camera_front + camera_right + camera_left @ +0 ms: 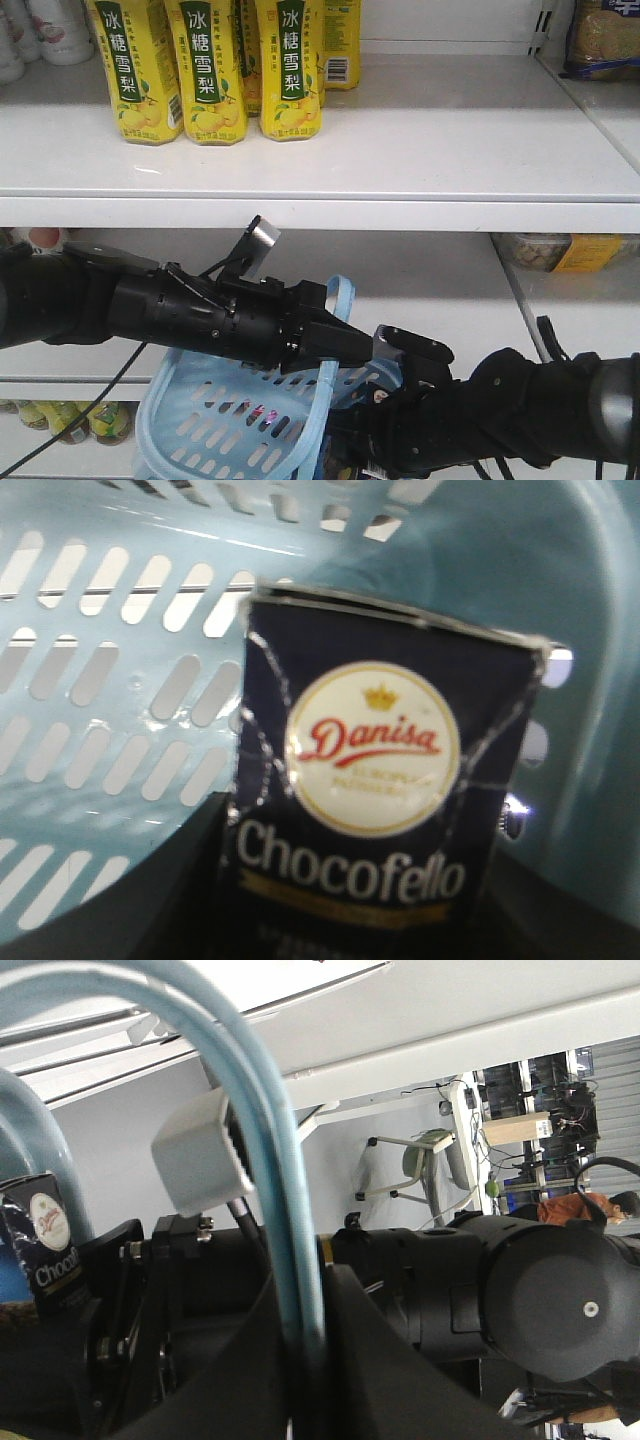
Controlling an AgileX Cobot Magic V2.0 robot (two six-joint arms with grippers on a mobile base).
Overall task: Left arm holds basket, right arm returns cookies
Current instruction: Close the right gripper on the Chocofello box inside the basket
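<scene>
The light blue basket (225,425) hangs low in front of the shelves. My left gripper (338,340) is shut on its looped handles (285,1210), which run down between the jaws of the left gripper (303,1305). The right arm (520,400) reaches in from the lower right, and its gripper tip is hidden behind the basket rim. In the right wrist view the cookies (375,800), a dark navy box with a round logo, stand upright between the jaws of my right gripper (370,905), inside the slotted basket wall (100,680). The cookies (45,1250) also show at the left in the left wrist view.
Yellow drink bottles (210,70) stand on the upper white shelf, whose front edge (320,212) runs just above both arms. Packaged goods (560,250) lie on the middle shelf at the right. More bottles (90,420) stand low at the left.
</scene>
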